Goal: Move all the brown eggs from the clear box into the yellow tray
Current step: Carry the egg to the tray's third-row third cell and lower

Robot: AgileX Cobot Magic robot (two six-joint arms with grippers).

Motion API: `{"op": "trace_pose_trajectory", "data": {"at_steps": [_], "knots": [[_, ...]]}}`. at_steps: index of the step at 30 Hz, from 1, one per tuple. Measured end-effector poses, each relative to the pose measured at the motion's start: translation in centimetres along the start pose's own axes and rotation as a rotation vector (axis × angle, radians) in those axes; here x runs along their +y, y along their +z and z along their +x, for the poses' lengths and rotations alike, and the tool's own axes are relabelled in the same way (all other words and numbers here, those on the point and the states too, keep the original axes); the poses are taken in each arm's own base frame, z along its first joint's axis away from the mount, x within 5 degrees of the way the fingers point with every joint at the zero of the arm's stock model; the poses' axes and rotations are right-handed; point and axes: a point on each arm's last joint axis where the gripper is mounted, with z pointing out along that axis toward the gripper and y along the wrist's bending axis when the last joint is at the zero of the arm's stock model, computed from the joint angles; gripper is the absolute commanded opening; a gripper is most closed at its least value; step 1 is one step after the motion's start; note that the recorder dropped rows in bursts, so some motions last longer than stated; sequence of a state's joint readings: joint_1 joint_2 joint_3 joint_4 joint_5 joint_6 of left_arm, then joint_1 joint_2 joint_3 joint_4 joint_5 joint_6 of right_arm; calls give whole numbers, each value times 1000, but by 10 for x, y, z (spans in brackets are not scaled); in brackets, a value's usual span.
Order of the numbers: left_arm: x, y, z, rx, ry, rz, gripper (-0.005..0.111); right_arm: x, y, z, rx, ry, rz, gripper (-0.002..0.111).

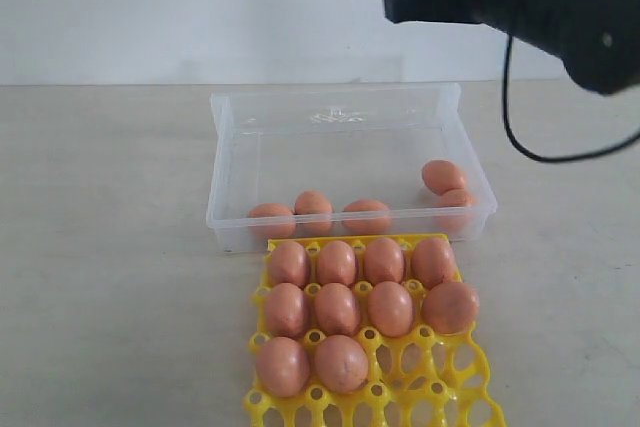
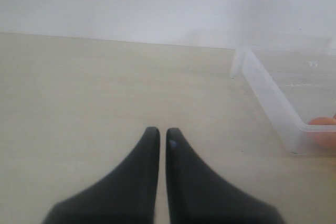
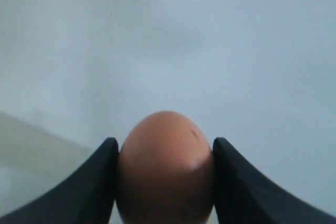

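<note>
Fingers (image 3: 79, 192) on right clamp one brown egg (image 3: 165, 166) above clear box (image 1: 340, 102); left fingers (image 2: 131, 182) closed.

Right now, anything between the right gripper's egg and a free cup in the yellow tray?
Nothing visible. The right gripper holds the egg high up; the near cups of the yellow tray sit empty.

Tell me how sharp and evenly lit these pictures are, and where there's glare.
Exterior view: flat, even light, white glare patch on the clear box's far wall. Left wrist view: the shut left end effector looks soft-edged. Right wrist view: the brown egg in the right end effector fills the foreground, slightly blurred, with a dull highlight.
</note>
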State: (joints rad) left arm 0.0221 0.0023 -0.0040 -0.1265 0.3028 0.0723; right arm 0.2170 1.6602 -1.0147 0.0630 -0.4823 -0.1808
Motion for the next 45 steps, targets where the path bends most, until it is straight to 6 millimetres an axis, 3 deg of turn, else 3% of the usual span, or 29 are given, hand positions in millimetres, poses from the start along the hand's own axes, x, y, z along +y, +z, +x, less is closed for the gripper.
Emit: {"op": "trace_pose_trajectory", "data": {"at_steps": [4,8,11,17,20,22,25,29,34,45], "knots": [[0,0,0,0,0,0,4,-33,-23,16,-214,11,220,0],[0,0,0,0,0,0,4,-52,-47,-6,-410,67,335,0],[0,0,0,0,0,0,4,-43,-68,-17,-374,105,213,0],[0,0,0,0,0,0,4,-10,-129,-1,-218,284,1,0],[0,0,0,0,0,0,4,2,-147,13,-153,340,-50,0],[0,0,0,0,0,0,4,13,-150,26,-78,342,-103,0],[0,0,0,0,0,0,4,41,-150,54,133,194,-270,0],[0,0,0,0,0,0,4,80,-158,107,416,52,-482,0],[0,0,0,0,0,0,4,113,-167,144,491,60,-675,0],[0,0,0,0,0,0,4,114,-165,156,526,40,-662,0]]}}
